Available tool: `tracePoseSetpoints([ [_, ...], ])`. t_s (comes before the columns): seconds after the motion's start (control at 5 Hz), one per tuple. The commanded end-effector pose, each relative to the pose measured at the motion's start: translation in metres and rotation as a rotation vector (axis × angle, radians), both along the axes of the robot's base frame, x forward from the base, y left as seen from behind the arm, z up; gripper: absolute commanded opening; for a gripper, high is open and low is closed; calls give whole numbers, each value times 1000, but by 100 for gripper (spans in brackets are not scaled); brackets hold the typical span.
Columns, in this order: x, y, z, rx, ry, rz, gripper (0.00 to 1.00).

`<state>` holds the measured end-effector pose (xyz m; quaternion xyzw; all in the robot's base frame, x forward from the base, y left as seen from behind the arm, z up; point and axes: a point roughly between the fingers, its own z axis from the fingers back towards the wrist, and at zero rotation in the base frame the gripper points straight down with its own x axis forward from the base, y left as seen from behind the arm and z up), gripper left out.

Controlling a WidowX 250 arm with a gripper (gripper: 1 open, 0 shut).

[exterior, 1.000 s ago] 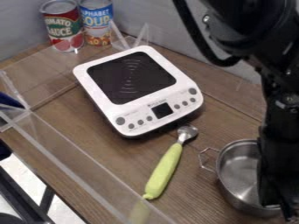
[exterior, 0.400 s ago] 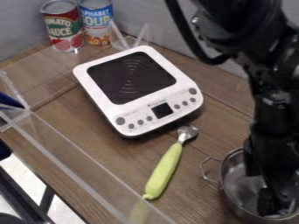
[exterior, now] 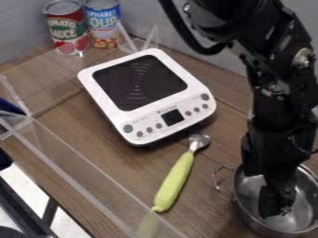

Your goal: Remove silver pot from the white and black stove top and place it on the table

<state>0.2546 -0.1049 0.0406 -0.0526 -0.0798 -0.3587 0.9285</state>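
**Silver pot sitting on the desk, stove top bare**

The silver pot [exterior: 271, 200] is resting on the brown wood-grain desk [exterior: 74, 153] at the lower right of the view, well clear of the stove top [exterior: 147, 96]. One of its small wire loop handles is sticking out on the left side, pointing toward the scoop. The pot's right edge is running out of the picture.

The black arm is reaching down from the top of the view, and its tool [exterior: 276, 191] is pointing almost straight down into the mouth of the pot. Its fingers are standing spread apart; they are showing as dark bars inside the pot's rim and are not pinching anything. Whether a fingertip is touching the inner wall or the bottom of the pot cannot be told from this view.

The stove top is lying flat near the middle of the desk, turned at an angle, with its button panel facing the lower right. Its black glass centre with ring marks is carrying nothing.

A small metal scoop with a yellow-green handle [exterior: 178, 179] is lying on the desk between the stove top and the pot, its metal head close to the stove's button edge and its handle running toward the lower left. Two cans [exterior: 82, 25] are standing upright side by side at the far left corner, behind the clear acrylic wall [exterior: 69, 181] edging the desk.
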Motion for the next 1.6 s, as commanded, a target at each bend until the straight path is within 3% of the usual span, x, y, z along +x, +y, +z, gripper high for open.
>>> tracePoseSetpoints([
  [0.0, 13, 10, 19, -18, -60, -35, 100],
  [0.2, 17, 19, 28, -7, -64, -81, 100],
  [0.4, 10, 15, 29, -4, -65, -122, 100],
  [0.8, -5, 5, 28, -17, -68, -189, 100],
  [1.2, -9, -13, 24, -38, -70, -271, 100],
  [1.4, -7, -13, 17, -40, -70, -225, 100],
])
